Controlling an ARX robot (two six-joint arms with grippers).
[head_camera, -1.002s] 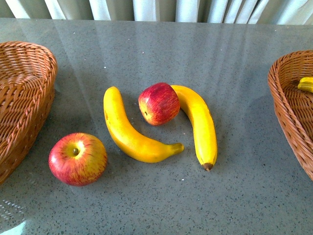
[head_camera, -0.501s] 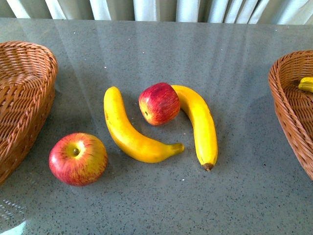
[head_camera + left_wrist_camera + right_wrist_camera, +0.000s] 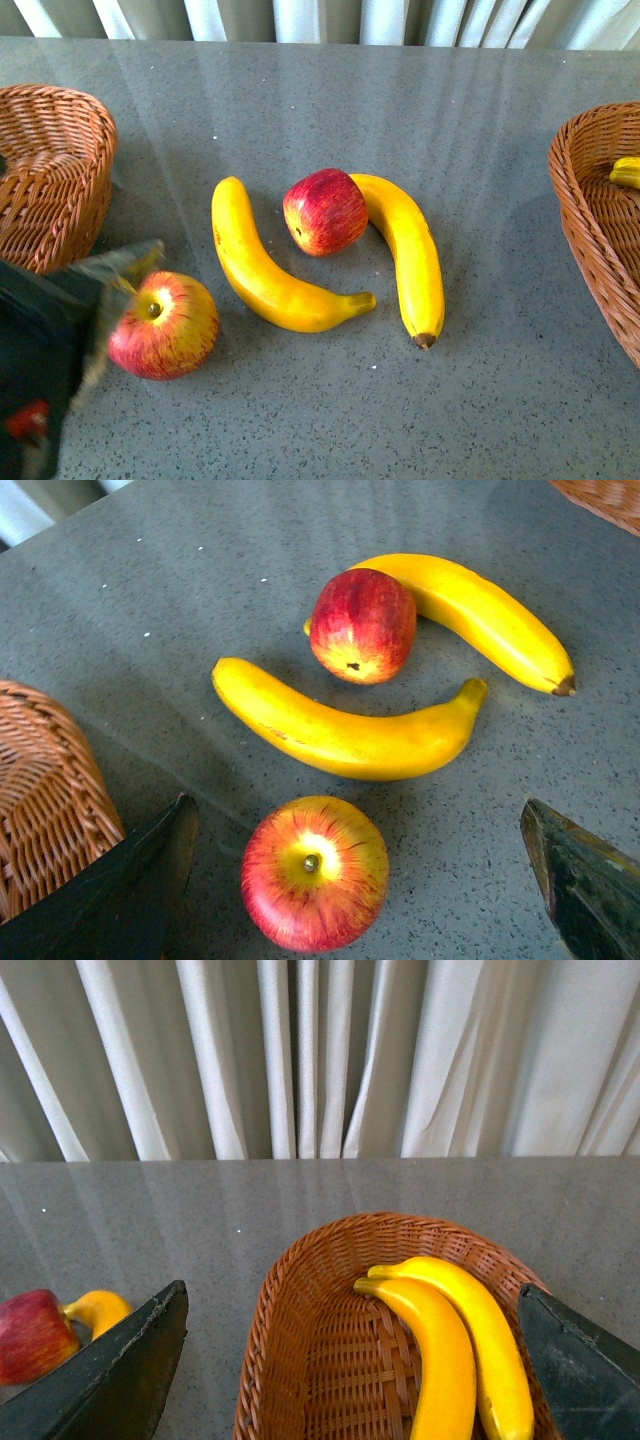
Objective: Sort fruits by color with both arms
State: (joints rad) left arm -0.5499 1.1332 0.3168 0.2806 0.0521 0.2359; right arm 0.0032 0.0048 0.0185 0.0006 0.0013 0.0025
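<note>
Two red apples and two yellow bananas lie mid-table. The near apple [image 3: 165, 325] [image 3: 314, 872] sits stem up, and my left gripper [image 3: 70, 330] [image 3: 358, 820] hangs open above and to the left of it, touching nothing. The far apple [image 3: 325, 211] [image 3: 362, 625] rests between the left banana [image 3: 265, 265] [image 3: 345, 735] and the right banana [image 3: 410, 250] [image 3: 480, 610]. My right gripper [image 3: 352, 1300] is open and empty above the right basket [image 3: 300, 1360], out of the front view. That basket holds two bananas [image 3: 440, 1370] [image 3: 495, 1350] lying side by side.
An empty wicker basket [image 3: 50, 180] [image 3: 45, 800] stands at the table's left edge, close to the left gripper. The right basket [image 3: 600, 220] stands at the right edge with a banana end [image 3: 627, 172] showing. White curtains hang behind the table.
My left gripper has come into the front view from the bottom left and is now nearing the near apple. The fruits have not moved.
</note>
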